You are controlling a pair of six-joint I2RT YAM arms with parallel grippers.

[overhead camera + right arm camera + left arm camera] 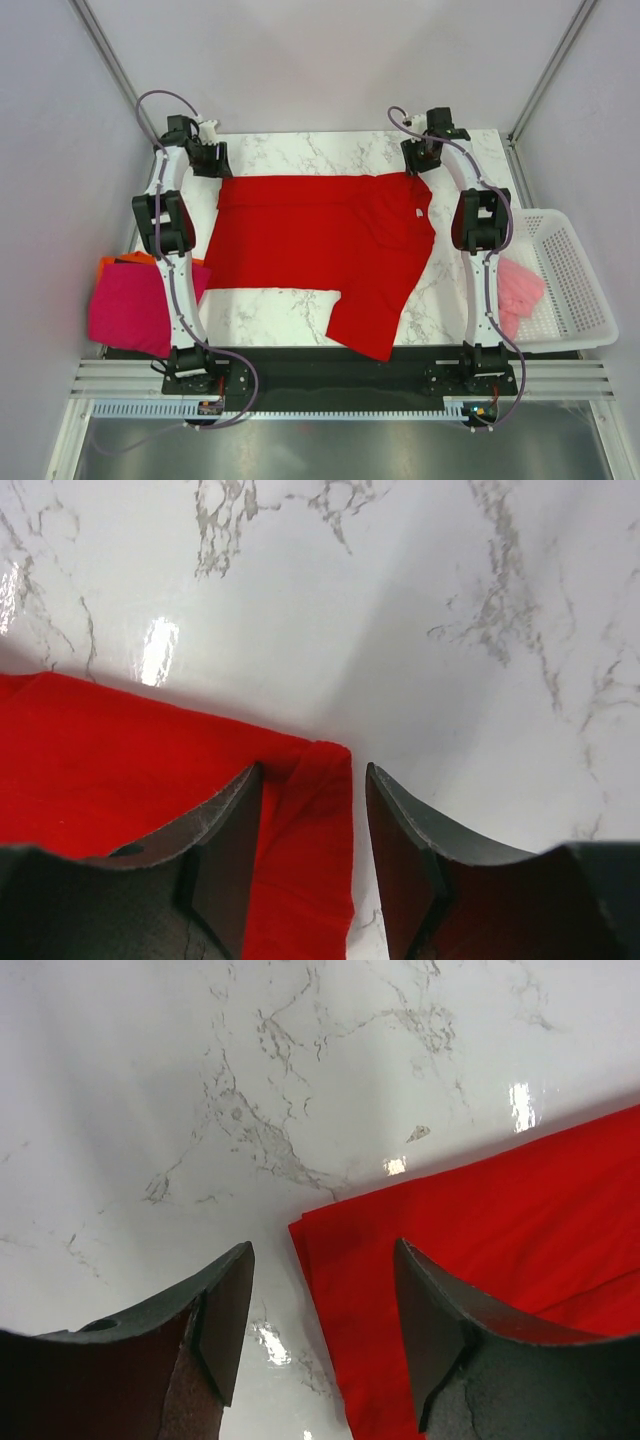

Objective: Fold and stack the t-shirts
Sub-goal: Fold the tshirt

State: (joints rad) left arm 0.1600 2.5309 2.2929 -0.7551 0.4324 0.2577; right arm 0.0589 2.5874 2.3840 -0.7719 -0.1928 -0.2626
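Above: red shirt (320, 240) spread flat on table (300, 150), left gripper (208, 150) and right gripper (420, 155) at its far corners. Left wrist: jaws apart, shirt corner between, unclamped. Right wrist: jaws apart, straddling far-right corner, unclamped.

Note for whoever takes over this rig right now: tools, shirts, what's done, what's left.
Left tool: open, empty, at the far left corner of the red shirt.
Right tool: open, empty, at its far right corner.
Red shirt is spread on the table, fold unfinished.
Magenta shirt lies over orange shirt at the table's left edge; pink shirt in the basket.
Left: fold the red, stack it, then the pink.
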